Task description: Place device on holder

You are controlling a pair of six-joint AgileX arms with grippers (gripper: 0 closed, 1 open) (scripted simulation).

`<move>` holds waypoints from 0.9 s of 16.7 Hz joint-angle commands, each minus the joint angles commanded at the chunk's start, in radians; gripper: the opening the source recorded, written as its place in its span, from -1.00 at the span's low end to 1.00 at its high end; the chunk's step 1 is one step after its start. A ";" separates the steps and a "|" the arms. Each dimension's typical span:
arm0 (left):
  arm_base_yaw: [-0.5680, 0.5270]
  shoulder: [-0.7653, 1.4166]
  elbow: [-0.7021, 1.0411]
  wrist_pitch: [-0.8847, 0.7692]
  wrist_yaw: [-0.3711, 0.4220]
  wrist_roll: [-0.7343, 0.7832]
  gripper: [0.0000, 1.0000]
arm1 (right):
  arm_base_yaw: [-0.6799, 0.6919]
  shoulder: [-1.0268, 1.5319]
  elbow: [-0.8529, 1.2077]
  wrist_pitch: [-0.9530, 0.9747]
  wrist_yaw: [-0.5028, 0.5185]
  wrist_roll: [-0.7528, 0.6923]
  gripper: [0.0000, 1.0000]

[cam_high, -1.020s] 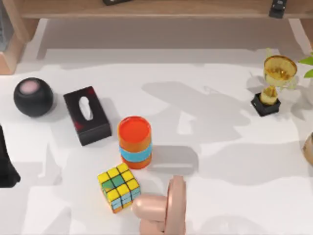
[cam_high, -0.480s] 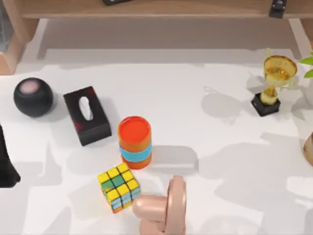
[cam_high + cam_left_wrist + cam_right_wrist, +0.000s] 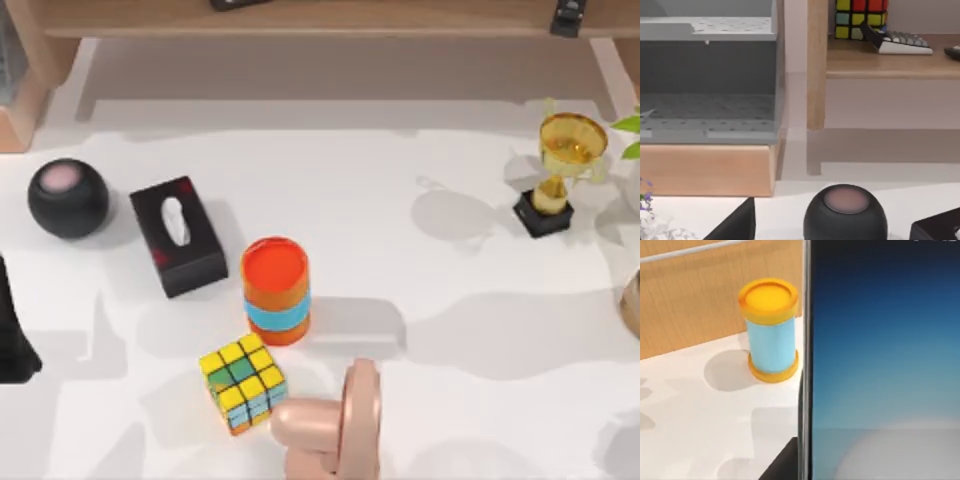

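A: Where's the device?

B: Right wrist view: smartphone (image 3: 882,365) sits v. close to the cam, upright, silvery rim running vertical, screen blue fading to pale at the lower part. So it's right up against the right arm's wrist cam.

A: And rel. to the jaws?

B: Can't tell. Only one finger seen beside the phone, so whether the right gripper is clamped on it or not is unclear. Beyond the phone's rim: a light-blue cylinder w/ yellow caps (image 3: 771,330) standing on the white table (image 3: 700,410), wooden wall behind.

A: Holder?

B: Pink stand (image 3: 340,425) at the near edge of the table in top view, just right of the colour cube (image 3: 243,383), touching or almost. Nothing resting on it.

A: Left arm?

B: Left wrist cam looks over the far-left corner: black sphere w/ pinkish top (image 3: 846,217), grey rack (image 3: 707,75) on a wooden base, shelf w/ another cube (image 3: 860,17) and a keyboard (image 3: 902,42). Left jaws: can't tell either.

A: Other stuff in top view?

B: Black tissue box (image 3: 177,235) left of centre, orange-blue canister (image 3: 276,290) just near-right of it, gold trophy (image 3: 565,170) far right
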 joint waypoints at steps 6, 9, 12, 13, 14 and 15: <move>0.000 0.000 0.000 0.000 0.000 0.000 1.00 | 0.002 0.003 0.000 0.000 0.000 0.002 -1.00; 0.000 0.000 0.000 0.000 0.000 0.000 1.00 | 0.030 -0.022 0.014 0.019 0.007 -0.002 -1.00; 0.000 0.000 0.000 0.000 0.000 0.000 1.00 | 0.064 -0.038 0.026 0.058 0.026 -0.005 -1.00; 0.000 0.000 0.000 0.000 0.000 0.000 1.00 | 0.071 -0.034 0.026 0.074 0.034 -0.004 -1.00; 0.000 0.000 0.000 0.000 0.000 0.000 1.00 | 0.075 -0.023 0.023 0.089 0.043 -0.003 -1.00; 0.000 0.000 0.000 0.000 0.000 0.000 1.00 | 0.076 -0.007 0.020 0.104 0.050 0.000 -1.00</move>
